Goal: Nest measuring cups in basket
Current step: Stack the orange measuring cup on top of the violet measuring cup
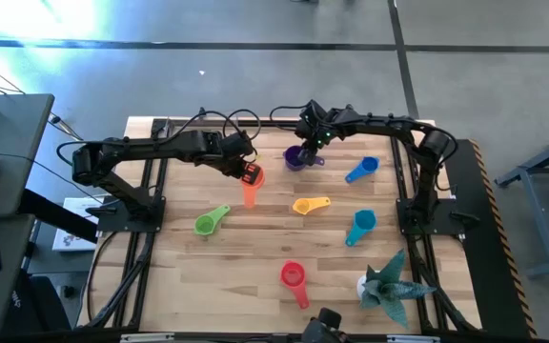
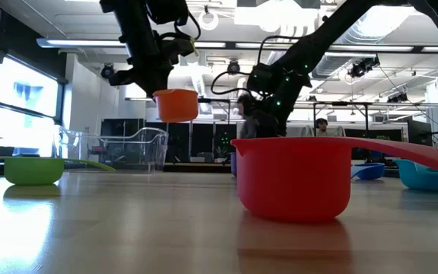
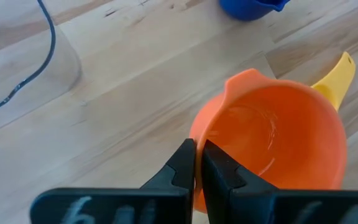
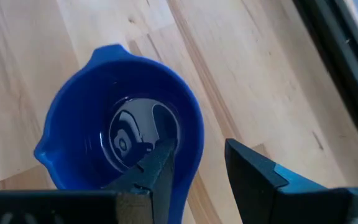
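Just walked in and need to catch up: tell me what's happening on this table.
Two arms are gathering measuring cups. The left gripper is shut on the orange cup and holds it lifted above the table. The right gripper is open around the wall of the purple cup, which looks blue in the right wrist view. The green, yellow, blue, teal and red cups lie scattered on the wood. The clear basket appears empty.
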`<action>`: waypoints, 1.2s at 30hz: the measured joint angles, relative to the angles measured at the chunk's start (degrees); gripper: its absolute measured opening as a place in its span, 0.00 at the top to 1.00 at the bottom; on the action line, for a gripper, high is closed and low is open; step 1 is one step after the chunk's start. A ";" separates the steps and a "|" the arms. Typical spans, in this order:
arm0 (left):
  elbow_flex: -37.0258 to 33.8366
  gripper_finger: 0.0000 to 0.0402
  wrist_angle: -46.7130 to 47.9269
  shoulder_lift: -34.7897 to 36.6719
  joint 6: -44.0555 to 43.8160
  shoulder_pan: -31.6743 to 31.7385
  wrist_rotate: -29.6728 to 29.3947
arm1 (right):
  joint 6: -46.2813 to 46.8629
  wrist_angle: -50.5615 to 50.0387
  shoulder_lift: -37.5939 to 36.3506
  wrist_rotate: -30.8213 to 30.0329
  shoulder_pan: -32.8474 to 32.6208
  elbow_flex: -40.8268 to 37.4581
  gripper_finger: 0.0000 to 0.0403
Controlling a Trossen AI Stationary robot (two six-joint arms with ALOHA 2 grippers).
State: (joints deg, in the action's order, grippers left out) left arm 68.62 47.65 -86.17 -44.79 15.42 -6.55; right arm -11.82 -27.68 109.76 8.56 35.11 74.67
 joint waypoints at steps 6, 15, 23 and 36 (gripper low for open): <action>0.00 0.99 -0.84 0.00 0.01 0.00 -0.02 | 1.49 -0.37 0.21 0.07 0.00 0.00 0.75; 0.00 0.99 -1.30 -0.02 0.34 0.00 -0.24 | 4.05 -0.36 0.18 -0.98 0.00 0.00 0.98; 0.00 0.99 -1.21 -0.02 1.14 -0.02 -0.17 | 10.44 -1.81 -0.47 -1.71 0.04 0.00 0.99; -0.02 0.99 1.61 5.58 2.09 -0.22 -0.59 | 19.59 -4.37 -4.65 -1.74 -7.61 -0.06 1.00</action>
State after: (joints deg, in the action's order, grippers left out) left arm 68.60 49.26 -80.60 -42.70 15.20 -7.14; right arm 7.77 -32.05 105.11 6.82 27.50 74.62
